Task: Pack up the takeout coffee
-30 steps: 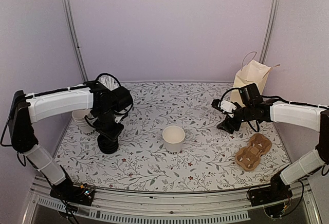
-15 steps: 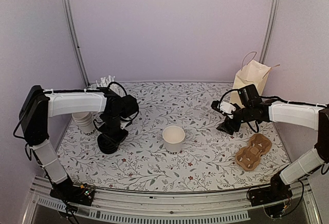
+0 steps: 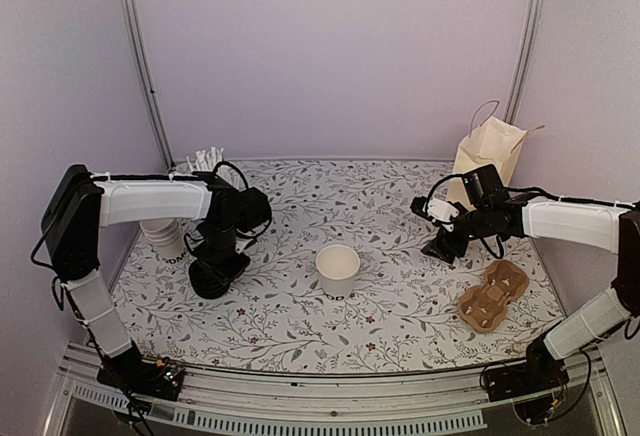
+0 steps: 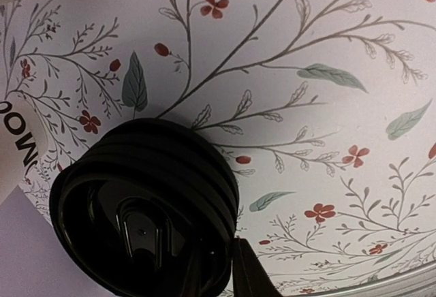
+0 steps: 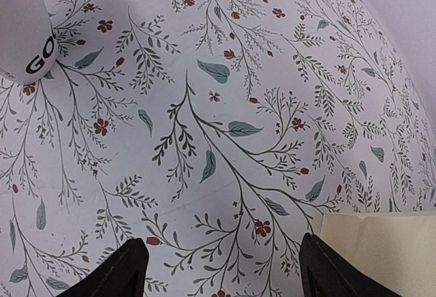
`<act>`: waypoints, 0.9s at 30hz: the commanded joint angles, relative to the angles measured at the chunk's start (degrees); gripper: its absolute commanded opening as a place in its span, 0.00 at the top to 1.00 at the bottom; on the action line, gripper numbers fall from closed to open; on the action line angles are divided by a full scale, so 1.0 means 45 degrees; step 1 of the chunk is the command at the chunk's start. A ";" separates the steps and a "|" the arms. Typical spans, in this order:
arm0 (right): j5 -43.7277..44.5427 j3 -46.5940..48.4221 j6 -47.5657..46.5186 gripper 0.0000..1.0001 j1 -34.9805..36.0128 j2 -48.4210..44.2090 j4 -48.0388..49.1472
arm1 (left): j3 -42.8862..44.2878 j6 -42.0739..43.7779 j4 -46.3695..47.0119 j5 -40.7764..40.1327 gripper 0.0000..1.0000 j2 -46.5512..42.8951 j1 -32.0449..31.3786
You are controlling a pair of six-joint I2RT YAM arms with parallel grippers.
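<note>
- White paper cup [image 3: 338, 271]: upright at mid-table on the floral tablecloth [image 3: 300, 336], mouth open, dark lettering on its side. Nothing touches it.
- Stack of black lids [image 4: 143, 201]: left of the cup, well apart from it, on the cloth.
- Left gripper [image 3: 218, 258]: down on the lid stack. One finger [image 4: 246, 275] lies against the stack's edge and the other is hidden, so I cannot tell whether it grips.
- Right gripper [image 5: 221, 270]: right of the cup, low over bare cloth, jaws spread wide with nothing between them.
- Cardboard cup carrier [image 3: 493, 296]: right of the cup, nearer the front edge.
- Paper bag [image 3: 490, 151]: far right of the cup, at the back, upright.
- Stacked white cups [image 3: 163, 236]: left of the cup, beyond the lids.
</note>
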 commanded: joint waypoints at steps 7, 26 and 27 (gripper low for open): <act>-0.0158 -0.0082 -0.0088 0.21 -0.0062 0.0192 -0.0149 | 0.0763 -0.0065 -0.0282 -0.0238 0.86 0.0008 0.0154; -0.4496 0.2854 0.1380 0.22 -0.0062 -0.0887 -0.2381 | 0.8215 -0.0266 0.0920 0.4684 0.95 -0.1557 -0.1430; -0.4876 0.3198 0.1529 0.22 -0.0045 -0.0944 -0.2559 | 0.8231 -0.0258 0.1503 0.5135 0.95 -0.1639 -0.1430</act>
